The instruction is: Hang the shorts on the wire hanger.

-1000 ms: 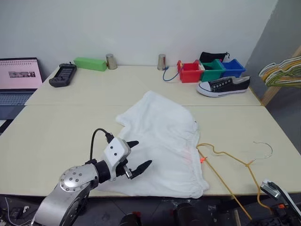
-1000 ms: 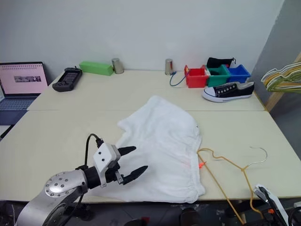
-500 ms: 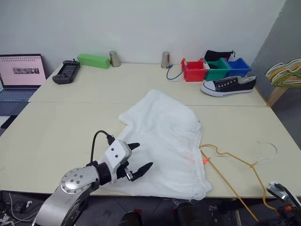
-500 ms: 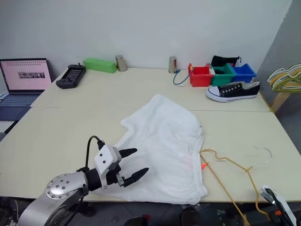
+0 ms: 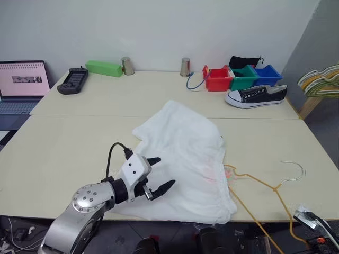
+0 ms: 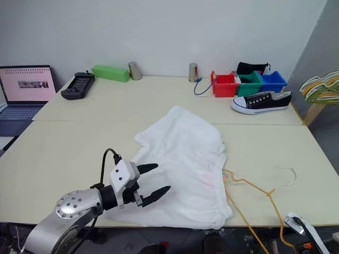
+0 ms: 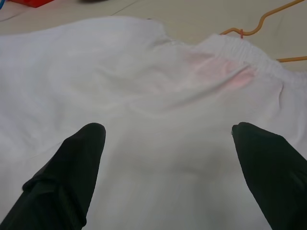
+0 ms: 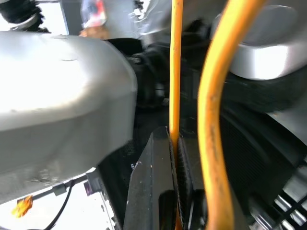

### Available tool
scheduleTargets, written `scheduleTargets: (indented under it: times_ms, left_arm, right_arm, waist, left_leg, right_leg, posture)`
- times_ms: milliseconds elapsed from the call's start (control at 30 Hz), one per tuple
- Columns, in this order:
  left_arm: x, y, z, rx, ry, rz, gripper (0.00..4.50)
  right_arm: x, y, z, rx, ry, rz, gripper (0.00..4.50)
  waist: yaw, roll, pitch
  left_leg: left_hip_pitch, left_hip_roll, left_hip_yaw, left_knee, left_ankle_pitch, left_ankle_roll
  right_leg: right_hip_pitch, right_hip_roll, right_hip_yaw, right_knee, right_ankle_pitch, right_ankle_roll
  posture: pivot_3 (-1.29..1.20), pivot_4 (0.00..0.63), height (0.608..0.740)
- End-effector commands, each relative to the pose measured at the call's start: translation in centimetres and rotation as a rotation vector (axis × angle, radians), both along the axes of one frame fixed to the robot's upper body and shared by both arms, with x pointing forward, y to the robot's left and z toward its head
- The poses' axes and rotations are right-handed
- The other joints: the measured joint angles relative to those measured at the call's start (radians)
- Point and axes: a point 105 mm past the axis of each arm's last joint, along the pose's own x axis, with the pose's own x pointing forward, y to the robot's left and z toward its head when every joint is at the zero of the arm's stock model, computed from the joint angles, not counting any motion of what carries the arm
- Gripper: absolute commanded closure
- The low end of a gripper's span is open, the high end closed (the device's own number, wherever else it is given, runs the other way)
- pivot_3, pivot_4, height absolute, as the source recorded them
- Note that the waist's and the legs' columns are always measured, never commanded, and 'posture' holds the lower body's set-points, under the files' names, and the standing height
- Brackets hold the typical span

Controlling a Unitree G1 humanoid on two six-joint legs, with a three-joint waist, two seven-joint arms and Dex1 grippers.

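shorts flat on table | left hand spread wide, empty | right hand clamped on wire hanger

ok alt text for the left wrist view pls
Two open black fingers of the left gripper hover over the white shorts, which lie spread flat. Past the gathered waistband, part of the yellow wire hanger rests on the table.

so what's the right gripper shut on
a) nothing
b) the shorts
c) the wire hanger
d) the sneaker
c, the right gripper is shut with a yellow strand of the wire hanger pinched between its black fingers, in the right wrist view.
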Motion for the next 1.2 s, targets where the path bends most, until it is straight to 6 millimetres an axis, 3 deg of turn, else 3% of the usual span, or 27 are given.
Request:
scheduleTargets:
  times_ms: [33,333,433,600,767,967,1133,1200]
  left_arm:
    - [-0.2,-0.3,0.5,-0.003,-0.029,-0.020,0.01]
    - [-0.1,-0.7,0.5,-0.008,-0.037,-0.018,0.01]
    - [0.0,-0.6,0.6,-0.001,-0.043,-0.018,0.01]
    - [0.1,-0.4,0.6,0.009,-0.046,-0.011,0.01]
    - [0.1,-0.6,0.6,0.008,-0.047,-0.013,0.01]
    - [0.3,-0.7,0.7,0.007,-0.052,-0.014,0.01]
    - [0.3,-0.7,0.5,0.035,-0.068,-0.024,0.01]
    - [0.3,-0.6,0.5,0.042,-0.073,-0.025,0.01]
  right_arm:
    - [0.7,0.7,1.3,0.040,-0.030,0.006,4.50]
    - [2.8,2.2,1.3,0.058,-0.099,0.051,4.50]
    - [3.2,2.7,0.2,0.002,-0.161,0.101,4.50]
    - [4.6,1.8,-2.7,-0.193,-0.405,0.240,4.50]
    - [5.9,1.5,-3.2,-0.217,-0.476,0.248,4.50]
    - [6.0,3.4,-0.1,-0.008,-0.248,0.128,4.50]
    - [6.8,4.8,0.9,0.108,-0.096,0.042,4.50]
    - [6.0,5.0,0.9,0.126,-0.036,0.063,4.50]
  waist:
    - [0.001,0.000,0.000]
    - [0.001,-0.001,0.001]
    - [0.003,0.000,0.000]
    - [0.004,0.000,0.001]
    - [0.001,0.000,0.001]
    - [0.000,0.000,0.001]
    - [0.001,0.000,0.000]
    - [0.002,0.002,0.001]
  left_leg:
    - [0.000,0.000,0.000,0.000,0.000,0.001]
    - [0.000,0.000,0.000,0.000,0.002,0.004]
    - [0.000,0.000,0.000,0.000,0.003,0.005]
    - [-0.001,0.000,0.001,0.000,0.003,0.005]
    - [0.000,0.000,0.001,0.000,0.003,0.005]
    - [0.000,0.000,0.000,0.000,0.003,0.005]
    - [0.000,0.001,-0.001,0.000,0.003,0.005]
    - [-0.001,0.000,0.000,0.000,0.003,0.005]
  right_leg:
    - [0.000,0.000,0.000,0.000,0.000,0.000]
    - [0.000,0.000,0.000,0.000,0.000,0.000]
    - [0.000,0.000,0.000,0.000,0.000,0.000]
    - [0.000,0.000,0.000,0.000,0.000,0.001]
    - [0.000,0.000,0.001,0.000,0.000,0.001]
    - [0.001,0.000,0.001,0.001,0.000,0.001]
    - [0.003,0.002,0.001,0.001,0.000,0.001]
    - [0.004,0.002,0.002,0.001,0.000,0.001]
  posture:
    - [-0.30,0.097,0.740]
    - [-0.28,0.096,0.740]
    - [-0.28,0.098,0.740]
    - [-0.28,0.097,0.740]
    - [-0.28,0.096,0.740]
    - [-0.28,0.094,0.740]
    - [-0.27,0.094,0.740]
    - [-0.27,0.094,0.740]
